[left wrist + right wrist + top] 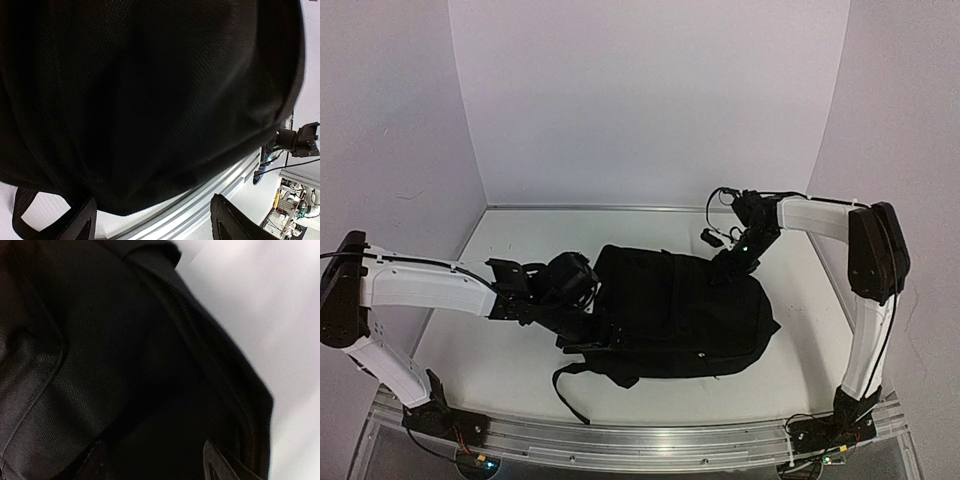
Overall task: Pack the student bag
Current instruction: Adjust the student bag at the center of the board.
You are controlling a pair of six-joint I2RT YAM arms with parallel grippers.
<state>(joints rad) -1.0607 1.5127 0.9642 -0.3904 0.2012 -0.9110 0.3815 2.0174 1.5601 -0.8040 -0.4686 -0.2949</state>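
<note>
The student bag [680, 310] lies flat on the counter [520, 240], roughly midway between our two arms. One shoulder strap [560, 385] trails from its near left corner towards the rail [650, 440].

Our left claw [152, 222] sits at the bag's left end. In its wrist view the fingers stand wide apart, and the gap between them shows black fabric, with the rail and bare counter below the bag's edge. We take it as open and holding nothing.

Our right claw [150, 465] is at the bag's far right edge, just above the fabric and beside the zip [220, 375]. Its fingers are also spread, with black fabric filling the space between them. We cannot tell whether they press on the cloth, and nothing looks pinched.

As for progress, no lining shows from any view and no opening gapes. The stretch of zip that we can see looks closed, though it is dark and partly blurred. We see nothing beside the bag waiting to go in.

So either the packing is done and only tidying is left, or the bag has not been opened yet. We cannot decide between these, because what is inside the bag is hidden from us. With both claws at opposite ends of the bag, our guess is that handling the bag itself is the step in hand.
</note>
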